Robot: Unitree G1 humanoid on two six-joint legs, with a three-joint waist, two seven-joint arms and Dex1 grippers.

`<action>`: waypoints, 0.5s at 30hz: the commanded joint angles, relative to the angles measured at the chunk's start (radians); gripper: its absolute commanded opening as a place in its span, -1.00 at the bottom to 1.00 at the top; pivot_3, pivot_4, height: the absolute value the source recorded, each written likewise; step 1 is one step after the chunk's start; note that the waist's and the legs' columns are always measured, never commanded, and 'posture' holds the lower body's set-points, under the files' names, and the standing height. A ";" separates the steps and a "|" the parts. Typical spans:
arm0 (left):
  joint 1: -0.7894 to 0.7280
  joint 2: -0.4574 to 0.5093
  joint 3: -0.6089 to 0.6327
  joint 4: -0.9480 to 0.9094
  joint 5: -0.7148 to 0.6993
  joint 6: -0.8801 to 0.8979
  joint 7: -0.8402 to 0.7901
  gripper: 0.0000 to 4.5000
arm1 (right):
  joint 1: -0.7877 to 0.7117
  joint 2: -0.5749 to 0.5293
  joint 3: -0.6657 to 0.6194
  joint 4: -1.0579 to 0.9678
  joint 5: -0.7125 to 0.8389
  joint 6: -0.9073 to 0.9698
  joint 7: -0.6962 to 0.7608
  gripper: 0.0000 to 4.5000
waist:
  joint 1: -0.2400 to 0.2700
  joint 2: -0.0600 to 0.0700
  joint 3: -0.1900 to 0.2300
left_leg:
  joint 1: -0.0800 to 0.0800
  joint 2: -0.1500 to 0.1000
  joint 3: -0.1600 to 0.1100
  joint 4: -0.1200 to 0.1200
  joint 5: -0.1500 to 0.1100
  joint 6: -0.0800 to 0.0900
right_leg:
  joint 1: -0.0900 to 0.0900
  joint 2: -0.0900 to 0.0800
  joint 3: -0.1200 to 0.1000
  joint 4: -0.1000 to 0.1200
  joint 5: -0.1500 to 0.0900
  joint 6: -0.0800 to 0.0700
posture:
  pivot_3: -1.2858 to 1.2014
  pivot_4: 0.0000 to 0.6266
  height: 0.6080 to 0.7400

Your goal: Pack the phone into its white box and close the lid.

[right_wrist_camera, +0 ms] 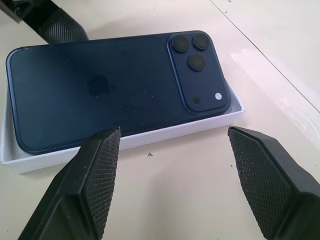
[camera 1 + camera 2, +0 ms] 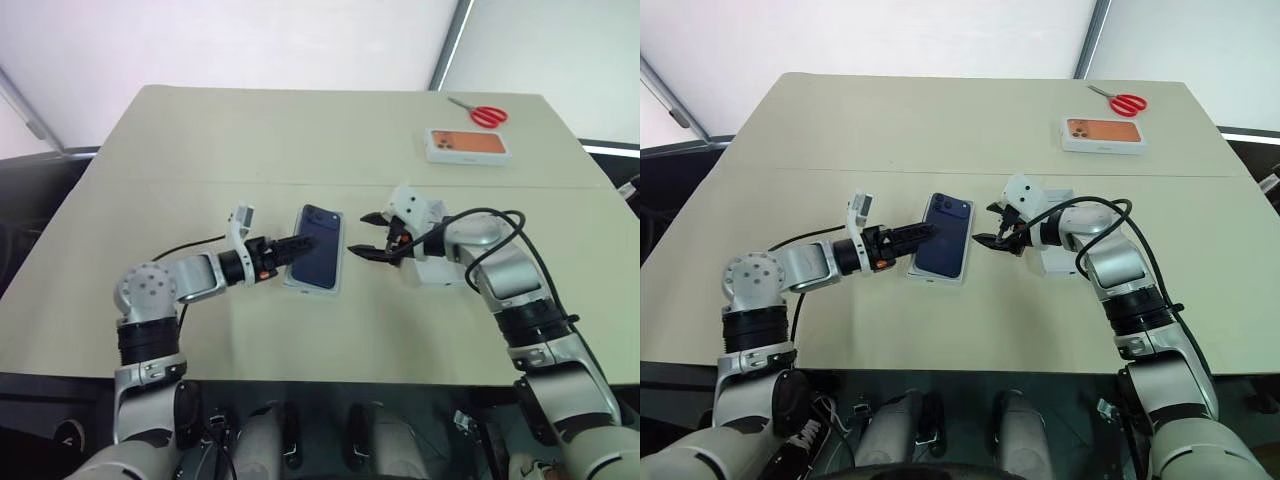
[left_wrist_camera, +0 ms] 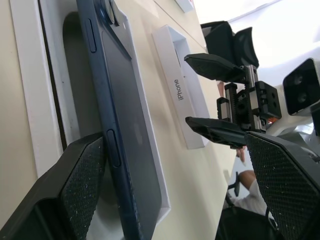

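Both grippers, left (image 2: 300,243) and right (image 2: 362,238), stand open and empty beside the phone (image 2: 318,259), which lies tilted across the white box (image 1: 150,137) near the table's (image 2: 300,140) middle. Seating appears unfinished; next, probably press it flat, then fetch the lid (image 2: 440,268).

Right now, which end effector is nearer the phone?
Left. The left end effector reaches over the near-left edge of the phone, open around it. The right end effector hangs open just off the phone's right side, apart from it.
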 commanded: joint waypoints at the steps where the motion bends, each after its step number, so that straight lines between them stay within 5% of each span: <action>1: 0.002 0.045 -0.014 -0.068 -0.013 0.000 -0.038 0.99 | -0.020 0.006 -0.007 -0.011 0.001 -0.024 0.001 0.60 | 0.000 0.000 0.000 | 0.000 0.000 0.000 0.000 0.000 0.000 | 0.000 0.000 0.000 0.000 0.000 0.000 | 0.03 -0.52 0.96; 11: -0.021 0.168 -0.023 -0.048 0.044 -0.063 -0.083 0.99 | -0.027 0.024 0.000 0.005 -0.002 -0.034 -0.003 0.60 | 0.001 0.000 0.000 | 0.000 0.000 0.000 0.000 0.000 0.000 | 0.000 0.000 0.000 0.000 0.000 0.000 | 0.03 -0.52 0.96; 15: -0.005 0.181 -0.072 -0.004 0.149 -0.153 -0.077 0.40 | -0.016 0.029 0.016 0.010 -0.023 -0.041 -0.003 0.00 | 0.001 0.000 0.000 | 0.000 0.000 0.000 0.000 0.000 0.000 | 0.000 0.000 0.000 0.000 0.000 0.000 | 0.03 -0.52 0.96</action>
